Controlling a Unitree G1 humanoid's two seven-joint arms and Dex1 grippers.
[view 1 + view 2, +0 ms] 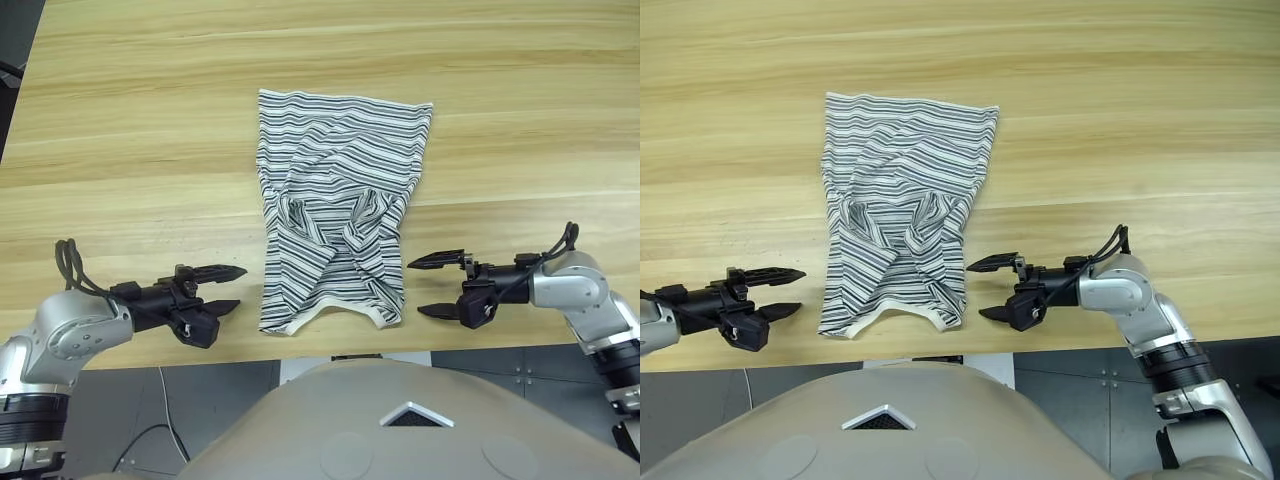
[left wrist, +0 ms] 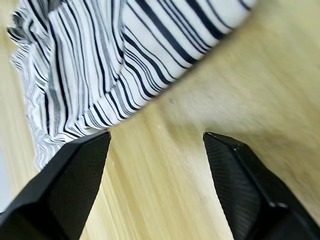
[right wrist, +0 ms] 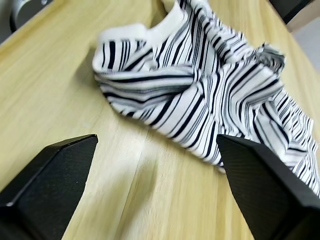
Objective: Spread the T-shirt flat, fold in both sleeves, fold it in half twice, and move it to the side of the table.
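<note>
left fingers [image 1: 215,272]: partly open, holding nothing; low over the tabletop [image 1: 130,150] near the robot's edge, tips pointing inward at the shirt.
right fingers [image 1: 438,260]: spread wide, holding nothing; mirrored on the other side, tips pointing inward.
T-shirt [image 1: 335,215]: black-and-white stripes; lies on the tabletop between the two sets of fingers, touching neither.
direction from fingers: the shirt lies straight ahead of each pair of tips, inward toward the robot's midline; both are level with its near end.
long axis: runs away from the robot, roughly square to the line between the two arms; white collar [image 3: 165,27] at the near edge, straight hem at the far end.
nearer arm: right, whose tips stand just beside the near corner; the left tips stand a little off the opposite edge.
shirt condition: narrow block, sides drawn in, cloth bunched and creased through the middle and near half; far half smoother.
likely step: sleeves appear already folded in, so the halving folds seem due, each side gripping its own near corner; the bunched middle may drag or unfold.
brands, labels, writing: none legible; only the stripe pattern and the plain collar band show.
</note>
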